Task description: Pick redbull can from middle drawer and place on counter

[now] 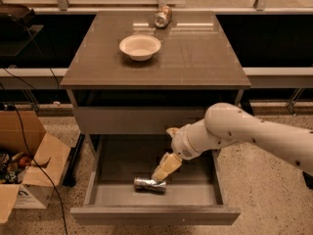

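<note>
The redbull can (148, 184), a small dented silver can, lies on its side on the floor of the open middle drawer (100, 177), near the front. My gripper (161, 173) reaches down into the drawer from the right, its tan fingertips right at the can's right end. The white arm comes in from the right. The grey-brown counter (195, 53) is the top of the cabinet above the drawer.
A white bowl (140, 46) sits on the counter left of centre. A can with a reddish label (162, 16) lies at the counter's back edge. An open cardboard box (24, 168) with items stands on the floor to the left, with cables nearby.
</note>
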Robot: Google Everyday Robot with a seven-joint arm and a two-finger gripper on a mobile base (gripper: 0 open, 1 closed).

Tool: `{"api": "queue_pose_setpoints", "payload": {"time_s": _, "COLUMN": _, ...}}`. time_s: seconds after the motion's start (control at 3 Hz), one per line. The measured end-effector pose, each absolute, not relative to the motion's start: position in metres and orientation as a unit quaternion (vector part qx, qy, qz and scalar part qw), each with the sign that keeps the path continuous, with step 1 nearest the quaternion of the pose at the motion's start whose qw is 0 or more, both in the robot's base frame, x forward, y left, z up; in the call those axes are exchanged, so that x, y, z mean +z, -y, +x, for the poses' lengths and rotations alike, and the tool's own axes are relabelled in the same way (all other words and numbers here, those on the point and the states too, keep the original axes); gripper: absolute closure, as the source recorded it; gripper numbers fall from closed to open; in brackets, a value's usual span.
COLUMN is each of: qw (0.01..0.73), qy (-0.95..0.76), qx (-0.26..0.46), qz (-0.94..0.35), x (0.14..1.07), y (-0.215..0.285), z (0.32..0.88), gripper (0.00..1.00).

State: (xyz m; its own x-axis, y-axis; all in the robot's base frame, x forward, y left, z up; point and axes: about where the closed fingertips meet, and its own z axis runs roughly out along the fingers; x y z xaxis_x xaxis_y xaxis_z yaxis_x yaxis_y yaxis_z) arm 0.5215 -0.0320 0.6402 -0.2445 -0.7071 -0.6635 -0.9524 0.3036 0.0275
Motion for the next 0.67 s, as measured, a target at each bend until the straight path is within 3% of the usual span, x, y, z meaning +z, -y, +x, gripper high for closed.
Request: {"api": "queue_pose_setpoints", "payload": {"time_s": 0.67, "qw": 0.279, "qy": -0.766, "qx": 0.264, "qz": -0.515, "x": 0.550, "y": 0.003, "z": 0.552, "gripper": 0.00}}
